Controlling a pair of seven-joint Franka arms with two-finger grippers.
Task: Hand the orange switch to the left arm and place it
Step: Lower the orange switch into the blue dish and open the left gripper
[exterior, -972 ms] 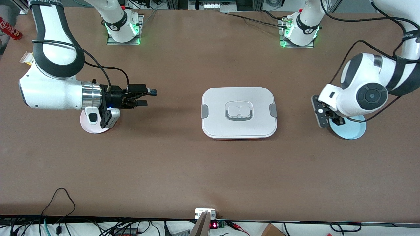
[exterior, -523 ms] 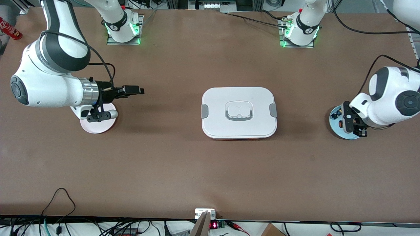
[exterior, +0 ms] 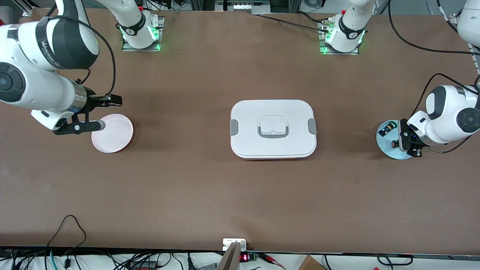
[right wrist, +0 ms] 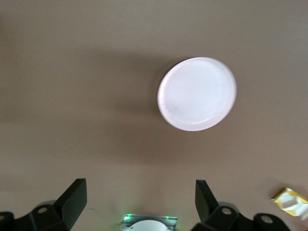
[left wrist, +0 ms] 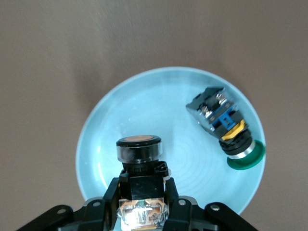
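White box (exterior: pixel 273 128) between two plates.

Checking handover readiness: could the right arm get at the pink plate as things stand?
Probably yes. The right gripper is open just beside the pink plate, which is bare, and the box sits mid-table, out of the way.

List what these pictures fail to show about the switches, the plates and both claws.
- Orange switch: left wrist view, the left claw hides its lower body; front view, too small.
- Blue plate: front view, the left arm covers part of the rim.
- Right claw: right wrist view, the picture's edge cuts off its base.
- Green-capped switch: front view, too small for detail.
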